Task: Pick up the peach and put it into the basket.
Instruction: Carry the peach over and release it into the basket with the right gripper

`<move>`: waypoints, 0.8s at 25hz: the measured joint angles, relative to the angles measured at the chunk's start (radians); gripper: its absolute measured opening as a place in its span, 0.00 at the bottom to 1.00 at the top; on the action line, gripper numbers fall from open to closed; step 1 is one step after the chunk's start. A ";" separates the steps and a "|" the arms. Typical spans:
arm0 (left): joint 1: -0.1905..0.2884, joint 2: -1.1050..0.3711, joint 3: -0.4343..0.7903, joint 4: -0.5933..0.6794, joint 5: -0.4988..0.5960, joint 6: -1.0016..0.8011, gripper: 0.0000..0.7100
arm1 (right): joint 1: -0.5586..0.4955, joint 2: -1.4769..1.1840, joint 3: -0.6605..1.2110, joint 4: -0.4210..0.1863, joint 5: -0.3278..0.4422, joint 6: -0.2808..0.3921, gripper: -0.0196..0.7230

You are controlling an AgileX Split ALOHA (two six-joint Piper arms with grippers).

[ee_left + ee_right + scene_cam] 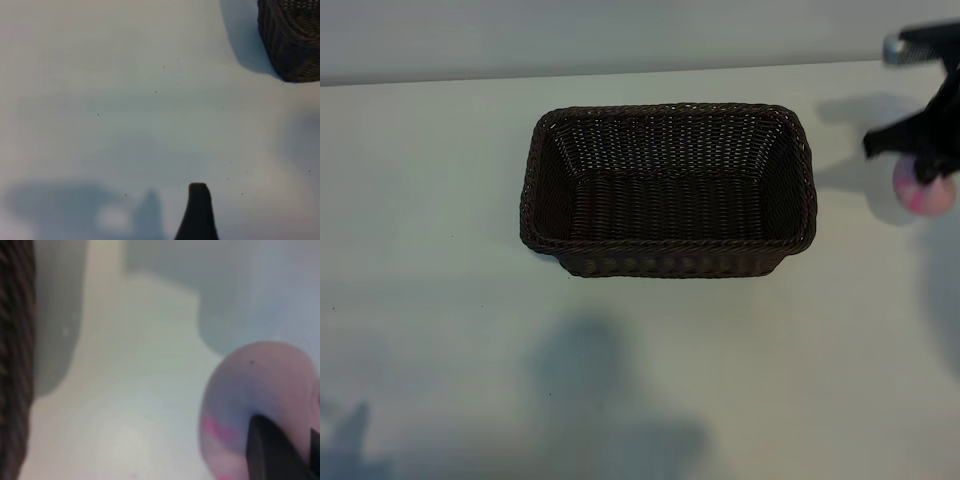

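The pale bench (pixel 440 330) carries the dark woven basket (pixel 667 190), standing empty at its middle. Well to the right of the basket, the right gripper (pixel 928 172) pinches the pink peach (pixel 923 195) from above, its shadow on the bench beside it. The left gripper (pixel 198 212) hangs spread over bare bench, away from the basket's corner.

I see the peach (pixel 923 193), pale pink with deeper pink blotch, pinched in my right claw (pixel 926 172), well right of the basket (pixel 667 253), dark woven wicker, upright, empty
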 joint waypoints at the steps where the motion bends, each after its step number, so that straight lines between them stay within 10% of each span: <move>1: 0.000 0.000 0.000 0.000 0.000 0.000 0.83 | 0.000 -0.016 -0.021 0.000 0.028 -0.001 0.09; 11: 0.000 0.000 0.000 0.000 0.001 0.000 0.83 | 0.014 -0.046 -0.161 0.030 0.136 -0.015 0.09; 20: 0.000 0.000 0.000 0.000 0.001 0.000 0.83 | 0.253 -0.044 -0.164 0.116 0.034 -0.015 0.09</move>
